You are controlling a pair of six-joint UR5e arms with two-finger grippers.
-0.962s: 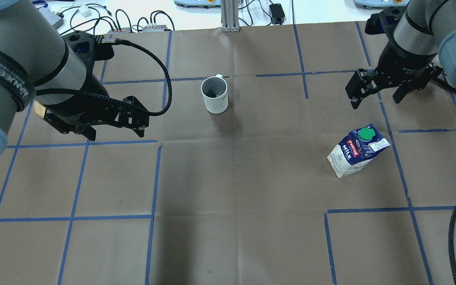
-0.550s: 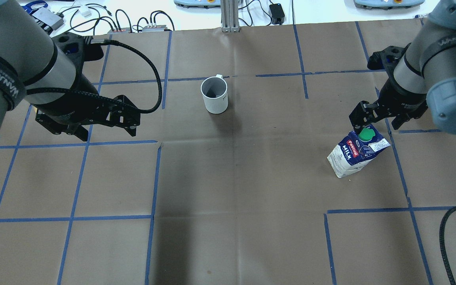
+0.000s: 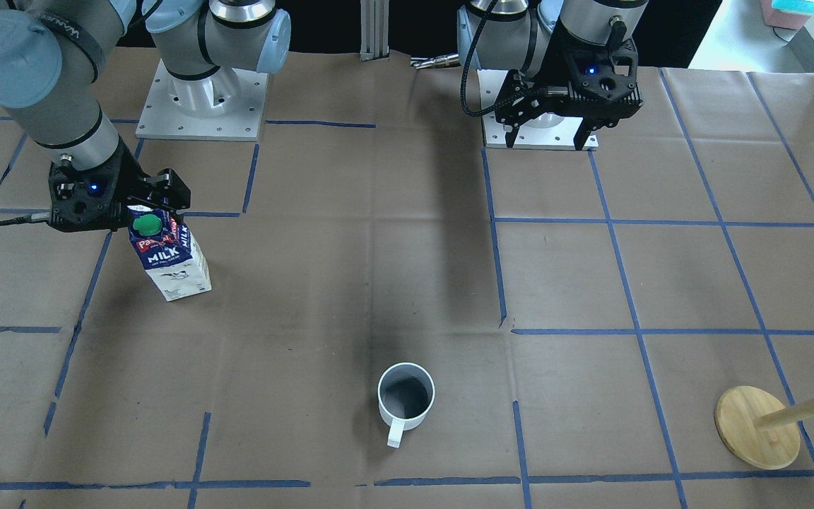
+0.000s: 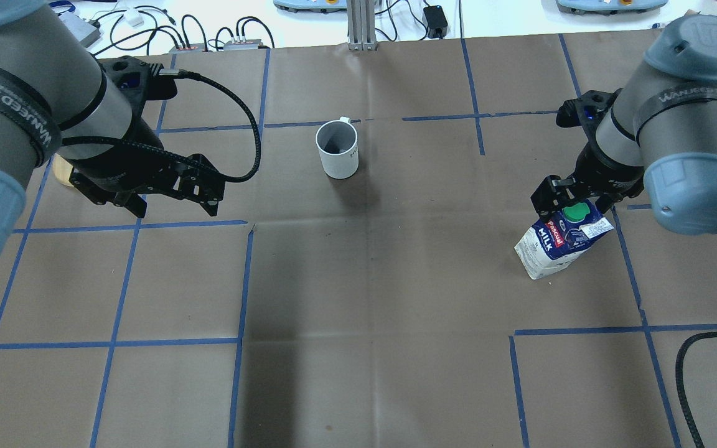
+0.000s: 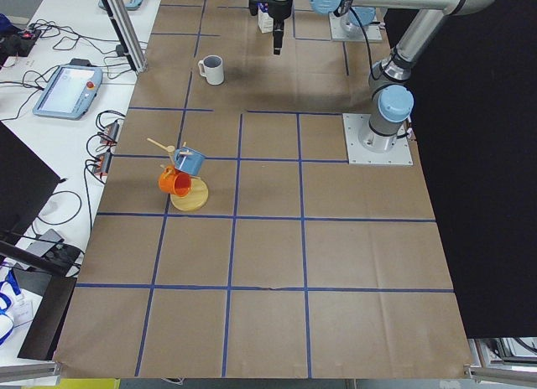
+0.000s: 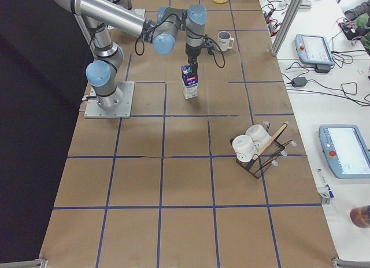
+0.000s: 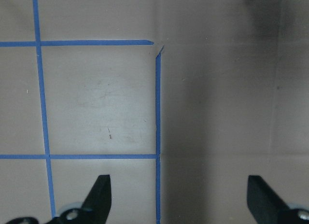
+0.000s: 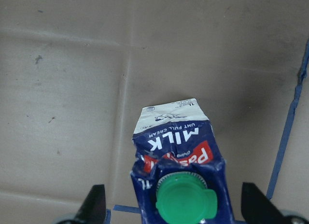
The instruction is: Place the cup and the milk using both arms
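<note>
Front-facing: milk (image 3: 170,261) upright on the table (image 3: 379,247), right gripper (image 3: 144,212) astride its green cap; cup (image 3: 405,396) upright, well apart.
Overhead: left gripper (image 4: 175,208) spread wide, holding nothing, off to the side of the cup.
Right wrist: fingers (image 8: 95,202) wide open either side of the carton top, not touching.

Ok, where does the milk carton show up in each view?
Front-facing: milk carton, left side.
Overhead: right of centre.
Exterior left: at the top edge if anywhere, too small to tell.
Exterior right: upper centre.
Left wrist: not in it.
Right wrist: bottom centre.
Shared landmark: white mug, seen in all four exterior views.
</note>
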